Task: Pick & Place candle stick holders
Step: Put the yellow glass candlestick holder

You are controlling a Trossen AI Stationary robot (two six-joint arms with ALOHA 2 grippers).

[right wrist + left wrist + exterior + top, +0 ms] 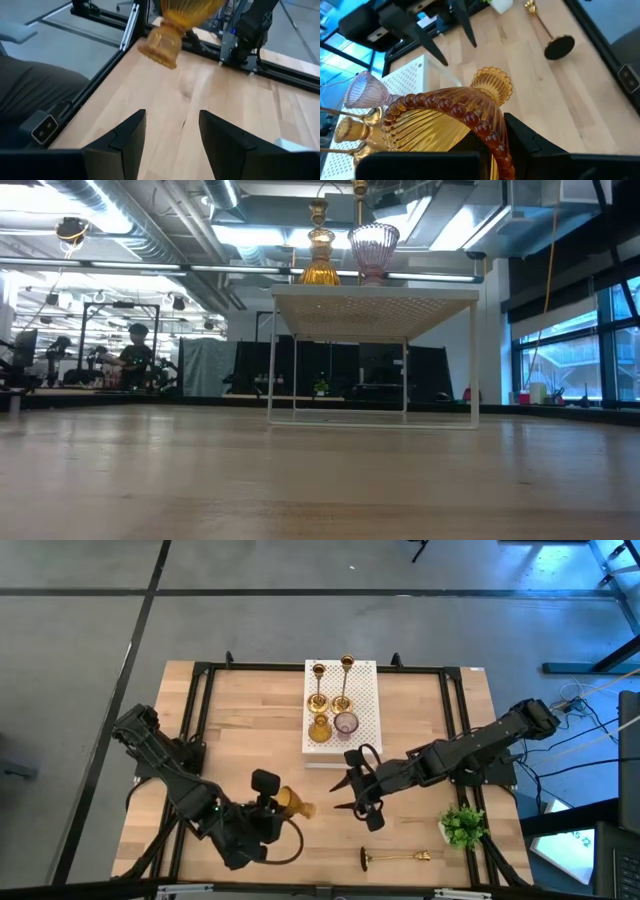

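Observation:
An amber glass candle stick holder [292, 803] hangs above the table's near left part with my left gripper [270, 808] shut on it. My right gripper [352, 798] stands open just right of it, fingers [125, 137] toward its foot [160, 46], touching nothing. On the white perforated box [366, 730] stand two brass candlesticks [317, 690] [344, 680], a second amber glass holder [319, 728] and a pinkish glass one [346, 723]. A third brass candlestick [395, 857] lies on its side near the table's front edge. My left gripper has the amber holder by its beaded rim [485, 134]. One finger [527, 140] lies against the outside of the bowl; the other is hidden by the bowl. The holder lies on its side, foot [492, 85] pointing away from the gripper, lifted clear of the table.
A small green plant [463, 825] stands at the near right corner. A black frame [200, 680] runs around the tabletop. Bare wood lies between the box and the lying candlestick. In the low view a person sits far off in the room.

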